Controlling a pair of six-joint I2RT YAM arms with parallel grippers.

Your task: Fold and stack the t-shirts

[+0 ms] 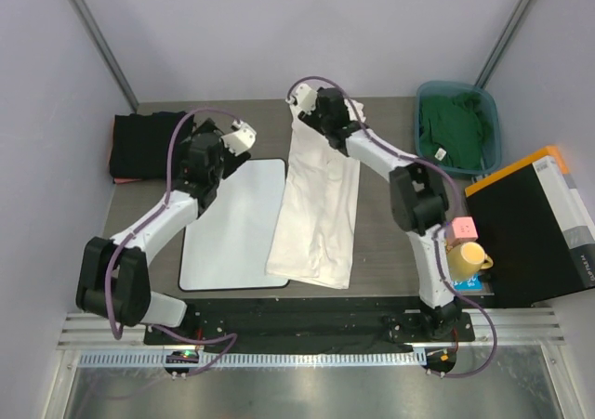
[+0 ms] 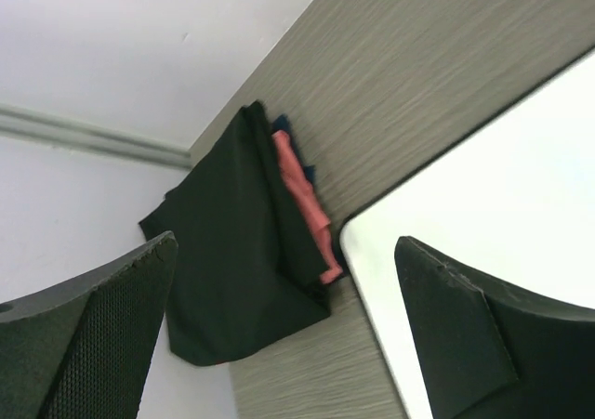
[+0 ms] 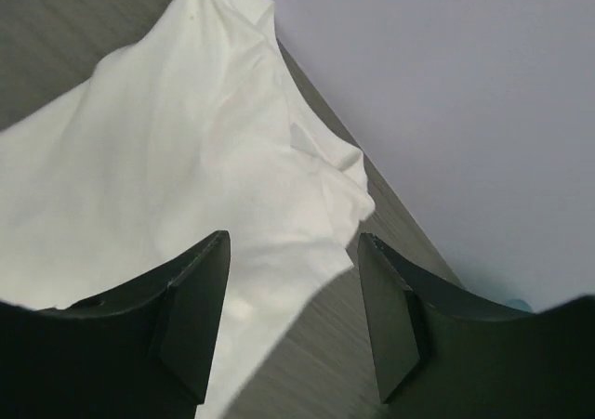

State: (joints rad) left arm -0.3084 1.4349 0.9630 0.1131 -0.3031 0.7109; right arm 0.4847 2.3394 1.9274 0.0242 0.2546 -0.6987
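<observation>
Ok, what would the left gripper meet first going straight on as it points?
Probably the folded black t-shirt, lying between its open fingers in the wrist view; depth is unclear, so the table in front could come first.

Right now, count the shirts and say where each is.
4. A white shirt lies mid-table; a black shirt far left atop a pink shirt; a green shirt in the blue bin. More may hide in the stack or bin.
</observation>
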